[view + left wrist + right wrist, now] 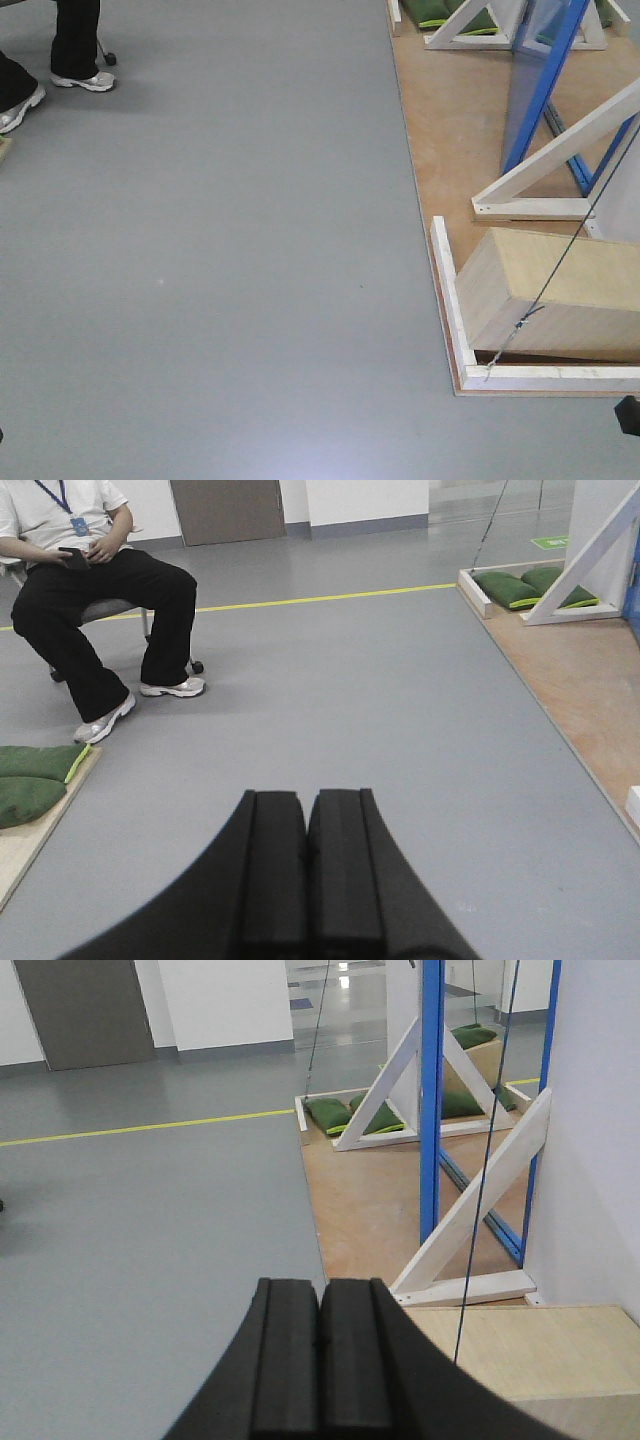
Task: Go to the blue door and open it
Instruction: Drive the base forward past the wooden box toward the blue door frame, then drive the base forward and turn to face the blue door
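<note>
The blue door slab shows, standing ajar. It and its blue frame stand on a wooden platform [360, 1200] ahead on the right; they also show in the front view [545, 85]. My left gripper [307, 810] is shut and empty, held over bare grey floor. My right gripper [321, 1295] is shut and empty, pointing at the platform's left edge.
A person [90, 570] sits on a chair far left; the feet show in the front view [82, 78]. White wooden braces [470, 1210], a pale wooden ramp block [550, 290] and a taut cable [560, 260] stand on the platform. Green bags [335, 1115] lie at its far end.
</note>
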